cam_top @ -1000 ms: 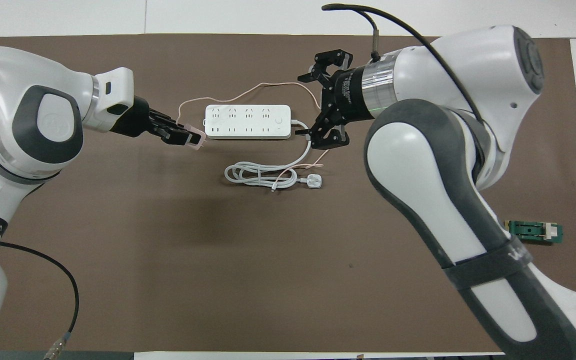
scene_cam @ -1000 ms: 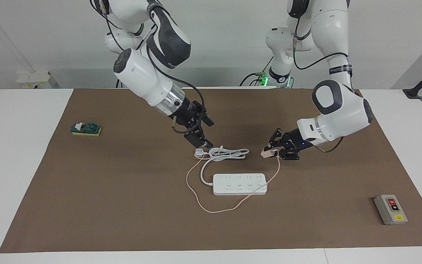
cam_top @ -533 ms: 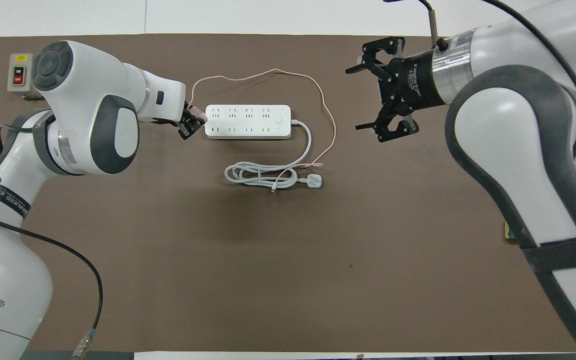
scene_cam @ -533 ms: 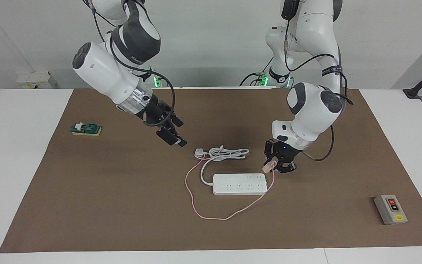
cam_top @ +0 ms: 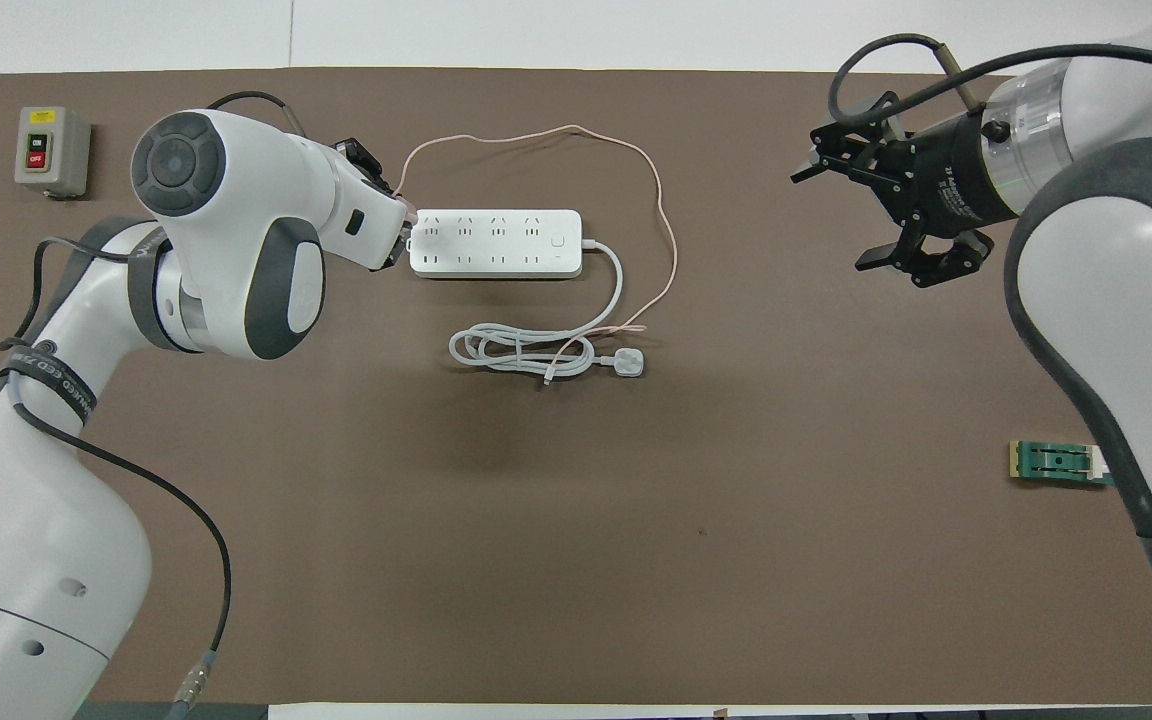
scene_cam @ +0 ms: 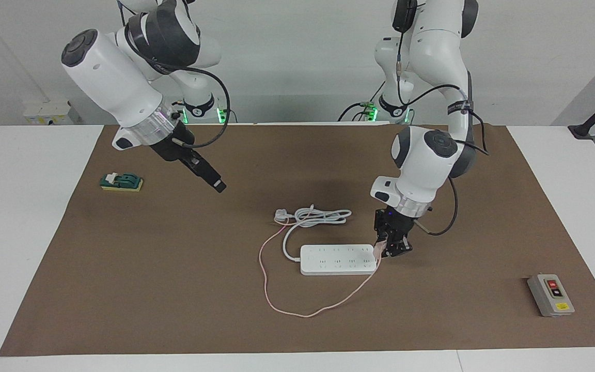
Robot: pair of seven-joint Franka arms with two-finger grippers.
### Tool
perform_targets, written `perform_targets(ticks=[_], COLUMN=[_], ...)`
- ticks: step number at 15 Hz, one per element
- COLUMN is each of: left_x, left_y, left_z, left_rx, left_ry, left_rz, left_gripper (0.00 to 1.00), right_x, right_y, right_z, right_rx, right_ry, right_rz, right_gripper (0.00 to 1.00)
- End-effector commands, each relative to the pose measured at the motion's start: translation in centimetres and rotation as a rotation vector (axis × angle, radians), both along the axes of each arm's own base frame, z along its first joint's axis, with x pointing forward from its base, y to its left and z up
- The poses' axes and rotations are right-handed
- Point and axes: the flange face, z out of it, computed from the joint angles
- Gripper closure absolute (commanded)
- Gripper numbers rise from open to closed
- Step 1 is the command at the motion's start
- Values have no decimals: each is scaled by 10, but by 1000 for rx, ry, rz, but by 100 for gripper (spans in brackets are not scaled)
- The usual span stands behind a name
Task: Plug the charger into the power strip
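A: On the brown mat that covered the table, what did you count?

B: One power strip, flat and white, with two rows of sockets. Its one thick white cord lay coiled nearer to the robots and ended in one white plug.

A: And the charger?

B: One charger, a small pink cube, was clamped in the left tool, which was closed tight on it. It sat at the strip's end toward the left arm's end of the table; whether it touched the strip I could not tell. Its thin pink cable looped around the strip across the mat.

A: The other arm?

B: The right tool hung in the air over bare mat, well apart from the strip, jaws spread wide and holding nothing.

A: Anything else?

B: One grey button box and one green block, each at its own end of the mat.
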Motion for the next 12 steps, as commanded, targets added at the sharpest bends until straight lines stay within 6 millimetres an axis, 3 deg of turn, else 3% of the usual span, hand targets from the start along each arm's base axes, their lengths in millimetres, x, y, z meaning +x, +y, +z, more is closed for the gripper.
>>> perform_targets(ticks=[1, 7, 12], left_x=[-12, -19, -20], left_y=[3, -2, -11], left_z=[-14, -19, -18], left_rx=[34, 30, 21], left_ry=[23, 42, 31], left_rz=[-30, -31, -33], left_gripper=[100, 100, 100], right_x=[-10, -23, -30], right_y=[-13, -42, -77], right_z=[13, 35, 42], right_rx=[-101, -296, -325], right_ry=[-63, -162, -154], right_rz=[189, 562, 659], right_gripper=[0, 0, 0])
